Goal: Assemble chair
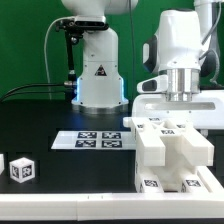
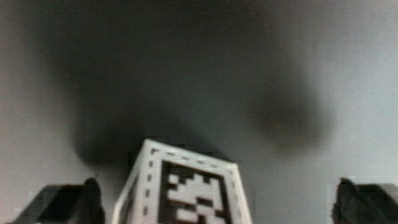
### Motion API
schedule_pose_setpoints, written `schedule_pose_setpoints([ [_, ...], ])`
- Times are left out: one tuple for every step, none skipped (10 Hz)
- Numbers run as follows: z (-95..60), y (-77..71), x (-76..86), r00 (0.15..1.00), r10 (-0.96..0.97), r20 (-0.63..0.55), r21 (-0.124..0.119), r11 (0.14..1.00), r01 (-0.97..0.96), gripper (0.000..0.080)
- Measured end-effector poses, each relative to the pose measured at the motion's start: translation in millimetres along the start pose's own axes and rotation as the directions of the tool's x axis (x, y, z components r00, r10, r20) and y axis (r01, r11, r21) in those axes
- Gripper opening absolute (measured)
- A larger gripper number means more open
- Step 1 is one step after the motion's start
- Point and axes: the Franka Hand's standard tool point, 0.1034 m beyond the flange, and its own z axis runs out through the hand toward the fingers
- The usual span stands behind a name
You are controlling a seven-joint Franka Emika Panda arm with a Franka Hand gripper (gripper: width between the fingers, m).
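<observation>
Flanking a tagged part of the chair (image 1: 172,155), at the exterior view's right on the black table (image 1: 60,195): gripper (image 1: 178,116), jaws wide apart, clamping nothing. Marker board (image 1: 100,139) near; loose tagged block (image 1: 20,168) well apart.

Wrist view: we see mostly grey blur behind, nothing readable. The white block (image 2: 187,185) is cut by the picture's edge, its tag soft. Of the gripper (image 2: 219,203) we get only dark, fuzzy fingertips (image 2: 68,205), the rest out of frame. Exterior view: the chair (image 1: 172,150) stands at the exterior view's right; a small piece (image 1: 2,166) at the exterior view's left edge is mostly cropped. The arm (image 1: 185,45) is cut off at the top. We can't read the marker board (image 1: 100,138) tags, too small.
</observation>
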Motion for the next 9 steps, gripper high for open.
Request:
schedule_pose_setpoints([
  [0.7,0.0,0.0,1.0,0.002,0.0,-0.001,1.0,-0.002,0.0649],
  [0.3,-0.4,-1.3,1.0,0.005,-0.001,-0.004,1.0,-0.005,0.0649],
  [0.0,-0.5,-2.3,1.0,-0.004,-0.002,-0.006,1.0,0.004,0.0649],
  [0.1,0.0,-2.0,1.0,-0.012,-0.002,-0.007,1.0,0.011,0.0649],
  [0.1,0.1,-1.9,1.0,-0.015,-0.002,-0.007,1.0,0.015,0.0522],
  [0.1,0.1,-1.9,1.0,-0.019,-0.002,-0.007,1.0,0.019,0.0382],
  [0.0,0.0,-1.8,1.0,-0.025,-0.002,-0.006,1.0,0.025,0.0281],
  [0.0,0.0,-1.8,1.0,-0.031,-0.002,-0.006,1.0,0.031,0.0281],
  [0.0,0.0,-1.8,0.999,-0.034,-0.002,-0.007,0.999,0.034,0.0281],
])
